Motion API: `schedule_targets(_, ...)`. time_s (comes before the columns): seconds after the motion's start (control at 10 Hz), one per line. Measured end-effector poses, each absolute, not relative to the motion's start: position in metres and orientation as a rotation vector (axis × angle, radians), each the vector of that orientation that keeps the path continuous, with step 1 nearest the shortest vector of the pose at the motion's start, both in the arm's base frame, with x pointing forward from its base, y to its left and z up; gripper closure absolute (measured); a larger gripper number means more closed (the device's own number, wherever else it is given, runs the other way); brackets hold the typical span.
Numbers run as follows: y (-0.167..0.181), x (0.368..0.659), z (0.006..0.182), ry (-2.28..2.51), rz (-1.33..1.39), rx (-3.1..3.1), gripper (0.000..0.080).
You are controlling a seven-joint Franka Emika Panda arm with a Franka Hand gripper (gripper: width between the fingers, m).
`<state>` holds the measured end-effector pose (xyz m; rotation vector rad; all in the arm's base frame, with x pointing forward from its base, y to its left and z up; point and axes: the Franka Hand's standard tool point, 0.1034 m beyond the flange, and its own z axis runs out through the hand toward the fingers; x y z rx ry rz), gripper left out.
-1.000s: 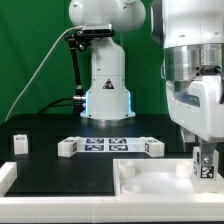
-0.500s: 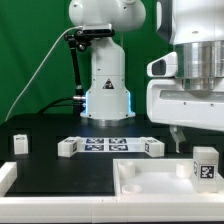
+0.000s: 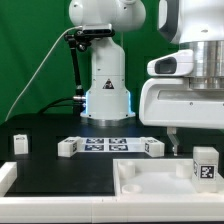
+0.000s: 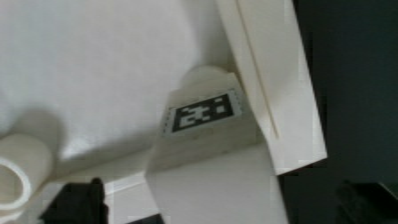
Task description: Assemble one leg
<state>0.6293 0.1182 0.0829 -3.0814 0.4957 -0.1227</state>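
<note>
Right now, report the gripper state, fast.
Gripper: open and empty, raised above the leg, which stands free on the white tray piece.

Bright, even overhead light, soft shadows; wrist view blurred and low-resolution.

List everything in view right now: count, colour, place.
leg: 1, white with a black-and-white tag, standing on the tabletop piece at the exterior view's right, free of the gripper; also in the wrist view
tabletop piece: 1, white, tray-like, front of the table
loose tagged blocks: 3, white, at
marker board: 1, white with black tags, table centre
table: 1, black
robot base: 1, white, behind the table
gripper: 1, above the leg, open
</note>
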Motion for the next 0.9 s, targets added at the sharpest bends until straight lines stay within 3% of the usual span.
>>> schedule_targets(0.4,0.1123,0.6299,0.0827,0.158,-0.136,-3.135,0.0150)
schedule_targets(0.6,0.1123,0.6299,0.0826,0.172,-0.136,-3.133,0.0416)
schedule_targets(0.7,0.1124,0.6299,0.0826,0.180,-0.136,-3.132,0.0416)
schedule_targets(0.8,0.1124,0.6298,0.0825,0.240,-0.135,-3.126,0.0511)
schedule_targets(0.9,0.1123,0.6299,0.0826,0.240,-0.135,-3.127,0.0511)
